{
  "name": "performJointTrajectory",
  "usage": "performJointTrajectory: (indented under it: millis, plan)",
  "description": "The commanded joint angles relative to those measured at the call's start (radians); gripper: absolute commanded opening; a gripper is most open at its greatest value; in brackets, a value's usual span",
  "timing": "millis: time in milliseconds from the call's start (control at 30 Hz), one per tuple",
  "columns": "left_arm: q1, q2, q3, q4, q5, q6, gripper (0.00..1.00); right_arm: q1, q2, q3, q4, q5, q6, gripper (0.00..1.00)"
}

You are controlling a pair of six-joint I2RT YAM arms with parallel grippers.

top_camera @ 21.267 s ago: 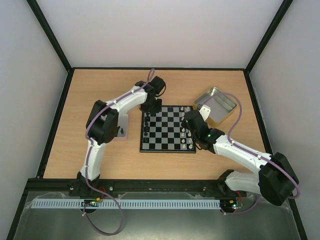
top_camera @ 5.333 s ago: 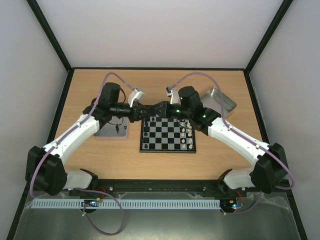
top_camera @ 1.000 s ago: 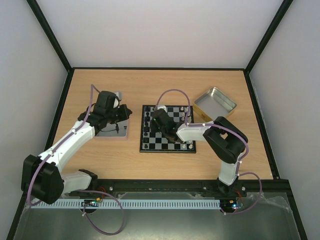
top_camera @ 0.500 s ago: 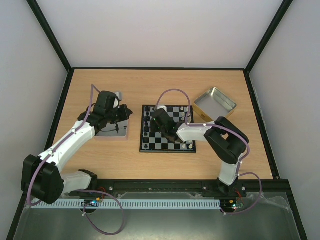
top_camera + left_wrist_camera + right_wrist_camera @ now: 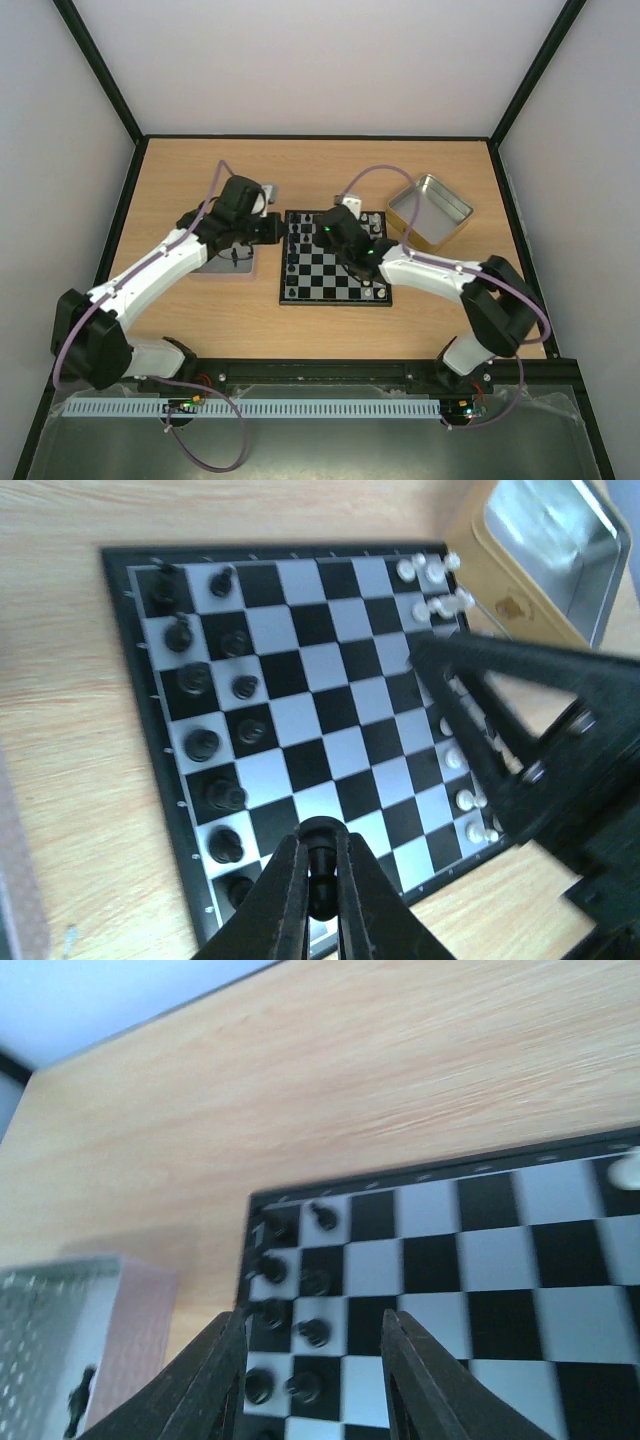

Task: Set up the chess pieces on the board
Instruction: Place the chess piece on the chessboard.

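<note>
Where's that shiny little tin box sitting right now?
In the overhead view the tin sits on the table on the right side, just beyond the far right corner of the chessboard.

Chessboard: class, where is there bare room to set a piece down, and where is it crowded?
Bare: the four middle columns of the board, bordered by the black pieces on one side and the white pieces on the other; the open right pincer hangs above it. Crowded: both edge double rows, and the corner where the left pincer holds a black piece.
</note>
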Motion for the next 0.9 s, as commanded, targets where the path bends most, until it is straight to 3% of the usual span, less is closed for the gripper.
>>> performJointTrajectory:
  millis: [0, 167, 433, 867]
  plan:
    - [-0.085, 0.113, 0.111, -0.167, -0.017, 0.078, 0.07, -0.058, -0.117, -0.091, -0.096, 0.136, 0.17, 0.37]
    - [-0.179, 0.294, 0.255, -0.308, -0.077, 0.122, 0.08, -0.086, -0.235, -0.18, -0.112, 0.189, 0.197, 0.38]
    - [-0.225, 0.536, 0.437, -0.444, -0.191, 0.12, 0.1, -0.108, -0.335, -0.256, -0.113, 0.213, 0.195, 0.4]
    - [-0.24, 0.686, 0.495, -0.478, -0.28, 0.1, 0.12, -0.116, -0.314, -0.275, -0.088, 0.15, 0.19, 0.41]
